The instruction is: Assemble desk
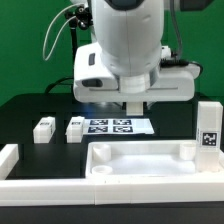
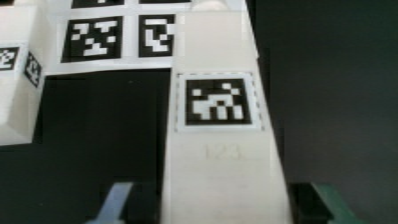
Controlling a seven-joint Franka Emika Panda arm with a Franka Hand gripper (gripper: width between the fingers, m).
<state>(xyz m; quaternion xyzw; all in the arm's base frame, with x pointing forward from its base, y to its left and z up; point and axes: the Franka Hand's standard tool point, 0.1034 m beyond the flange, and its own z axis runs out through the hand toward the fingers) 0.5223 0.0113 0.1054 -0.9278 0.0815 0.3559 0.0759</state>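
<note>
The gripper (image 2: 221,200) has its jaws drawn in narrow, and they appear to be closed on the near end of the held leg (image 2: 217,150), a long white block with a black-and-white tag (image 2: 217,102) on its face. One dark fingertip (image 2: 121,200) shows at each long side of the block. The block's long axis runs straight out from between the fingers, and its far end overlaps the marker board (image 2: 107,35).

In the exterior view, the desk top (image 1: 140,165), a wide white tray with a raised rim, lies in the foreground, nearer that camera than the arm (image 1: 125,45). Its long axis runs across that view from left to right. The marker board lies between arm and tray, so the leg probably has to cross the board to reach the tray.

A first loose leg (image 1: 43,128) and a second loose leg (image 1: 75,128) lie near each other at the exterior view's left of the board. An upright leg (image 1: 208,130) stands by the tray's end at the exterior view's right; whether it touches the tray is unclear.

The arm's bulk hides most of the fingers and held leg in the exterior view. The wrist view cuts the fingertips at the frame edge, so pad contact is hard to confirm. Another white block (image 2: 15,90) is cut off; which leg it is cannot be told
</note>
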